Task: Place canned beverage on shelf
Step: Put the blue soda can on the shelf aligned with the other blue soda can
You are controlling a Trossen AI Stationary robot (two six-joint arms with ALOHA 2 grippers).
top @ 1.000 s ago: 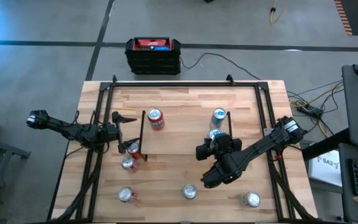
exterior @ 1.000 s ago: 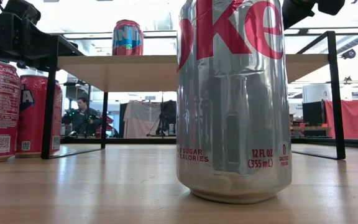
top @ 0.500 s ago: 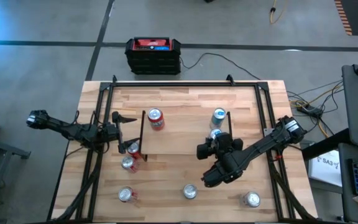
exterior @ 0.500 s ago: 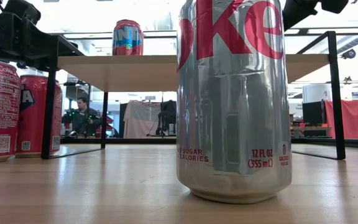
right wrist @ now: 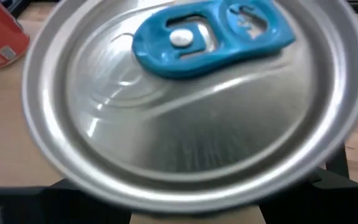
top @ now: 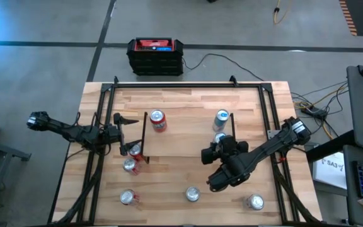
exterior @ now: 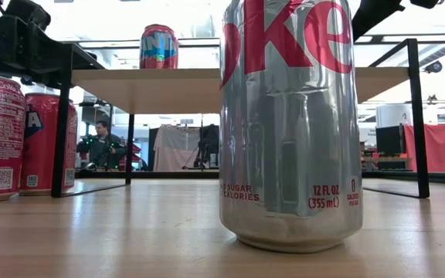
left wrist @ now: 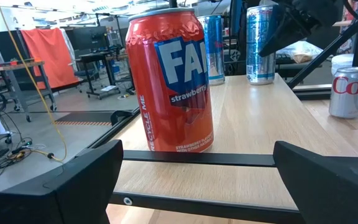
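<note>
The shelf [top: 181,146] stands mid-table. A red strawberry soda can [top: 158,120] and a blue can [top: 222,116] stand on its board. A second blue can [top: 218,135], with a blue tab [right wrist: 204,37], is at the shelf's right part, and my right gripper [top: 219,144] is shut on it, reaching in from the near right. My left gripper [top: 126,133] stands open and level at the shelf's left end, facing the red can [left wrist: 169,81], and touches nothing. My right gripper has the second blue can [left wrist: 260,43] between its two fingers, which come slanting down from the table's near right. The can's lid [right wrist: 185,124] hides where the fingers meet its wall. The can is upright, its base on the shelf board [left wrist: 260,79] as far as the left wrist view shows.
Two red cans [top: 132,157] stand on the table by the shelf's left legs. Three silver cans [top: 128,197] [top: 193,193] [top: 254,202] stand along the near edge; one of them [exterior: 288,123] fills the low view. A black-and-red box [top: 155,55] sits beyond the far edge.
My right gripper has turned a little at the wrist over the shelf's right part. The blue can between its fingers has moved slightly right with it.
</note>
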